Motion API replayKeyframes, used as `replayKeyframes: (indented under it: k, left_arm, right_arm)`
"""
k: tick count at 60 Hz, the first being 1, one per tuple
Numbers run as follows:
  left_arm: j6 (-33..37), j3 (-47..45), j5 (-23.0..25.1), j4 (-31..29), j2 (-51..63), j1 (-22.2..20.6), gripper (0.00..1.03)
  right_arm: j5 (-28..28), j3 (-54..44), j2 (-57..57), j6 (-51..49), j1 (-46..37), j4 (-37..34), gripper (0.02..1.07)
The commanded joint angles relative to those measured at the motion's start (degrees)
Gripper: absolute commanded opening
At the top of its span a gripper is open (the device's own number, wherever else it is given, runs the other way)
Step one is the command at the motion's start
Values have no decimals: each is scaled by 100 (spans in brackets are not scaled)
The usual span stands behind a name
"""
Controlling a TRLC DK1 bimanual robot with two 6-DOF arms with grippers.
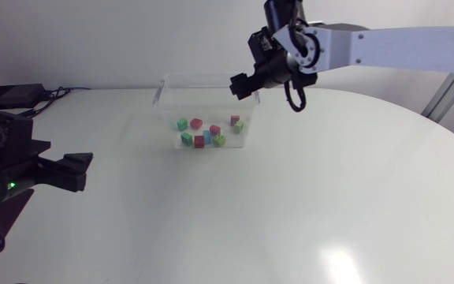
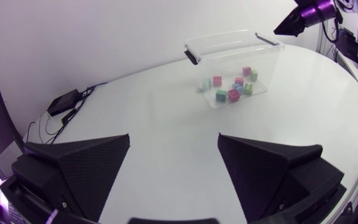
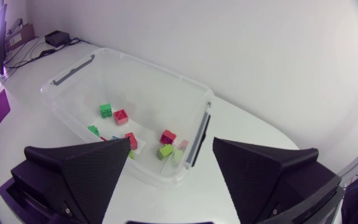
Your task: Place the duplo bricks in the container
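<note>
Clear glossy plastic container, smooth plastic bricks, glossy white table, matte textured end effectors.

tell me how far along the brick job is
Done: the bricks lie inside the clear container, none visible on the table. In hand: nothing; the right gripper hangs open above the container, the left gripper open off to the side. Remaining: apparently nothing.

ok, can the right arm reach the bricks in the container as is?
Probably yes. The container has no lid, the right gripper hangs open and empty above its rim, and nothing sits between it and the bricks.
</note>
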Motion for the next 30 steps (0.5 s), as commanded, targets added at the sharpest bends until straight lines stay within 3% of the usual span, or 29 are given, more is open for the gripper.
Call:
replayKeyframes:
  k: [1,30]
  left_arm:
    - [-66,-154,-56,-78,-142,-59,99]
    - [-4,-260,-56,-202,-1065,-67,99]
  right_arm:
    - [138,-465,-639,160,-34,140,103]
    - [420,-2644,-3179,-333,-482,421,103]
